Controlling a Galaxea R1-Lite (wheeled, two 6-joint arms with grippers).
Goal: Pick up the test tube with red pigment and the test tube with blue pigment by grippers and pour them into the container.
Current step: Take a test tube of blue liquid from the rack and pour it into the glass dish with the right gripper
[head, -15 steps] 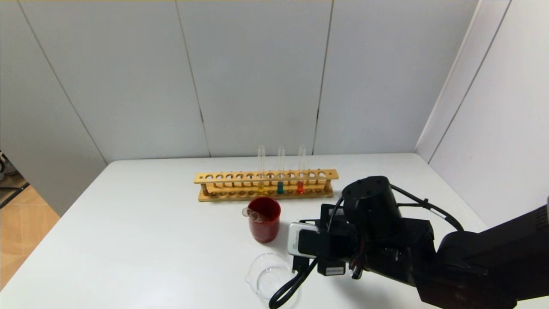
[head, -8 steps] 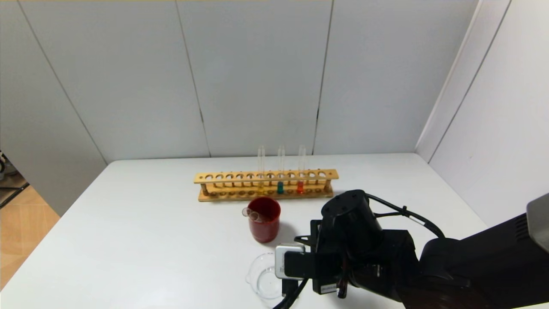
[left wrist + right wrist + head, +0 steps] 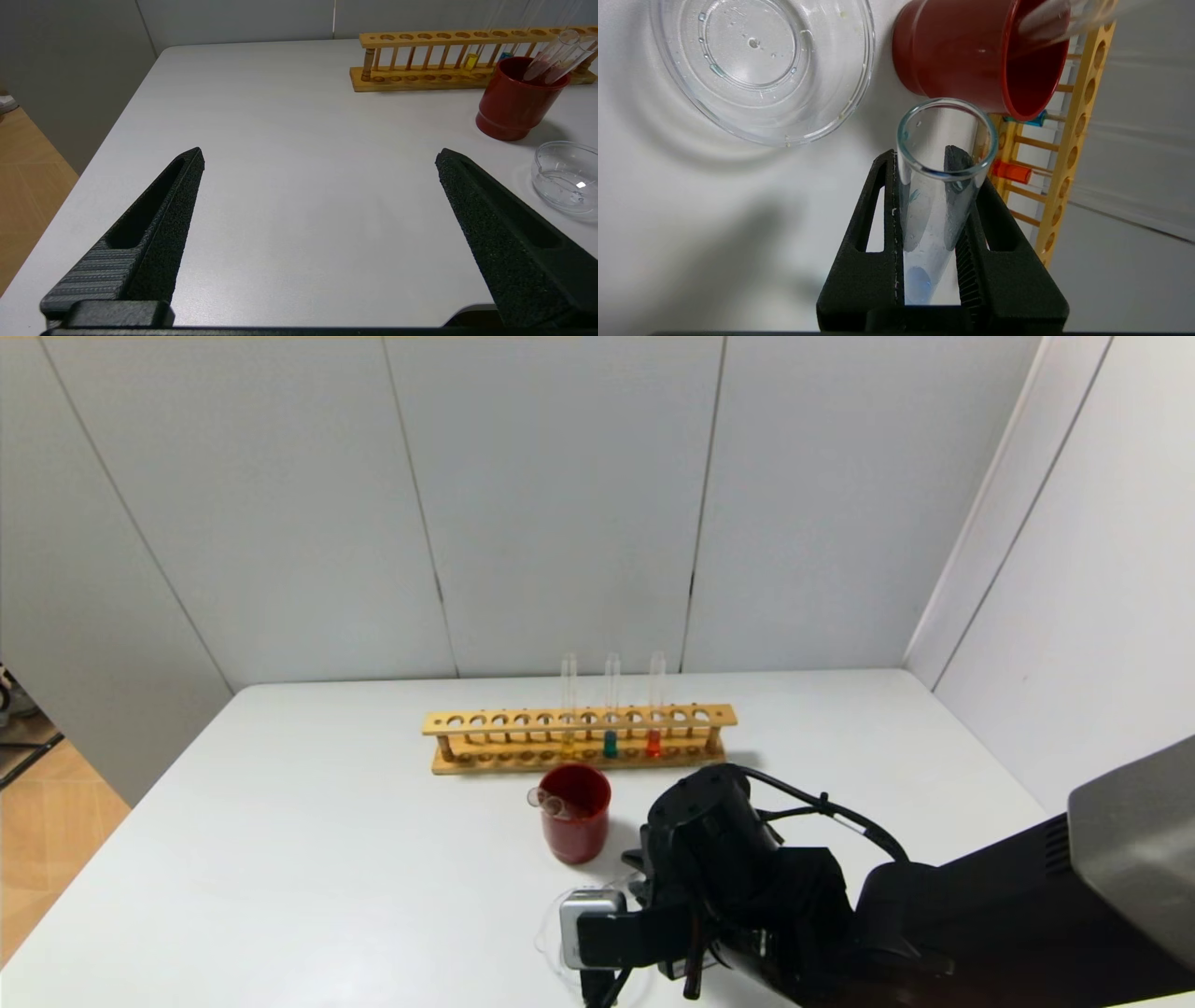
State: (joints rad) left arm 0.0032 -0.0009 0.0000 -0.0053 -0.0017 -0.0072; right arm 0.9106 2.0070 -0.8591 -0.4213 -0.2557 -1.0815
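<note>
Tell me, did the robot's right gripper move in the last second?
Yes. Judged against the red cup, the right gripper, shut on the test tube with blue pigment, came toward the robot and to its left, over the container.

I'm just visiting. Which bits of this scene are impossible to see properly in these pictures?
- Head view: the right arm covers the blue tube and most of the glass dish.
- Right wrist view: the wooden rack is cut off by the edge; tubes in the red cup are blurred.
- Left wrist view: the rack's end runs off the edge; the red tube is not visible.
</note>
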